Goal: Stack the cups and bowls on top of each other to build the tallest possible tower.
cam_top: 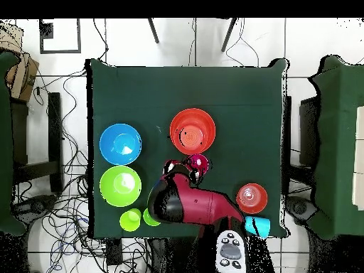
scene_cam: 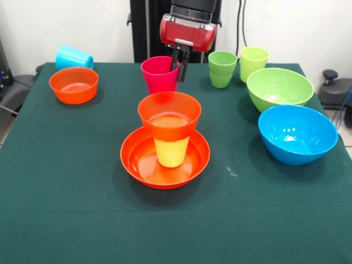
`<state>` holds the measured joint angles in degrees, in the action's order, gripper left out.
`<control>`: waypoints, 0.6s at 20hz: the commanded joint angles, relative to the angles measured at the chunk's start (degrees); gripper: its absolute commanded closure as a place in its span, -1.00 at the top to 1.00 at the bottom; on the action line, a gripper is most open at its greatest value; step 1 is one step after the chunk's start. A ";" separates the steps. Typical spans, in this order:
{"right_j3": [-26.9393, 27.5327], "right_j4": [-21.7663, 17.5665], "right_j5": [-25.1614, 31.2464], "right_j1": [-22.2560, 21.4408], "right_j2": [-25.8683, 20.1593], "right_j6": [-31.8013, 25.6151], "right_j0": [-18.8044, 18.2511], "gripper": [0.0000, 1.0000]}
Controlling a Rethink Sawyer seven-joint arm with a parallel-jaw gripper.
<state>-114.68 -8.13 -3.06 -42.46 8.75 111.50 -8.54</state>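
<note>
The tower stands mid-table: a wide orange bowl (scene_cam: pixel 165 165) (cam_top: pixel 193 131) holds a yellow cup (scene_cam: pixel 171 152), and a small orange bowl (scene_cam: pixel 169 111) sits on that cup. Behind it a pink cup (scene_cam: pixel 158 74) (cam_top: pixel 199 163) hangs off the table. My gripper (scene_cam: pixel 180 65) (cam_top: pixel 189 166) holds the pink cup's right rim, one finger inside and one outside the wall, shut on it. The cup's base is hidden behind the tower.
Another small orange bowl (scene_cam: pixel 73 84) (cam_top: pixel 252 198) and a sky blue cup (scene_cam: pixel 73 57) (cam_top: pixel 259 227) lying on its side are at the back left. To the right are two light green cups (scene_cam: pixel 222 69) (scene_cam: pixel 253 62), a lime green bowl (scene_cam: pixel 279 88) (cam_top: pixel 120 185) and a blue bowl (scene_cam: pixel 297 135) (cam_top: pixel 120 143).
</note>
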 commanded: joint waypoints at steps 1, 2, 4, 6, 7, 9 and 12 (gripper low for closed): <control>0.72 1.63 -0.97 -0.09 -2.18 9.10 0.87 -1.00; -0.83 1.33 -1.06 -0.66 -2.30 9.48 0.51 -1.00; -4.54 0.58 -0.38 -3.42 -2.73 10.00 -0.40 -1.00; -7.47 0.15 1.79 -7.00 -3.13 9.74 -1.19 -1.00; -8.62 0.01 2.79 -8.54 -3.31 9.49 -1.64 -1.00; -10.09 -0.29 4.71 -11.06 -4.03 8.51 -2.84 -1.00; -10.86 -0.59 6.02 -12.87 -4.84 7.19 -4.23 -1.00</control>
<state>-120.09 -8.16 -3.05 -49.82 9.37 111.50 -10.79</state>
